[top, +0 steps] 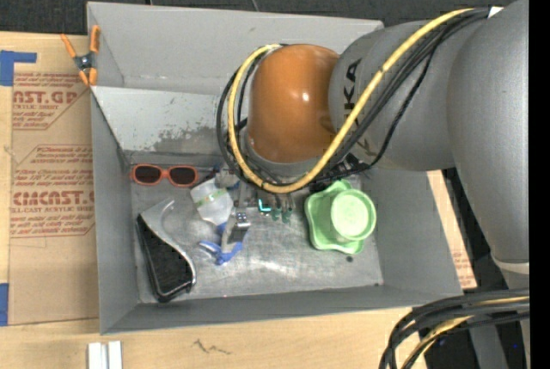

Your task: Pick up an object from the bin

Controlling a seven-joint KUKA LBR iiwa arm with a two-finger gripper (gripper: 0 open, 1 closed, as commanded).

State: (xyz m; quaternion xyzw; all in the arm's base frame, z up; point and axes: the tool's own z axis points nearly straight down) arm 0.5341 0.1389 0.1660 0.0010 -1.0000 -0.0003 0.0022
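Since a pick seems intended, the gripper [236, 225] sits low at frame centre over a clear plastic bag [209, 202]; open or closed cannot be told.

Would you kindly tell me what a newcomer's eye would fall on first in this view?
The grey arm with its glossy orange cover dominates the middle and right, reaching down into the grey bin. Below it, a bright green round container lies at the floor's right, red-orange sunglasses by the back wall at left, and a black case in the near left corner.
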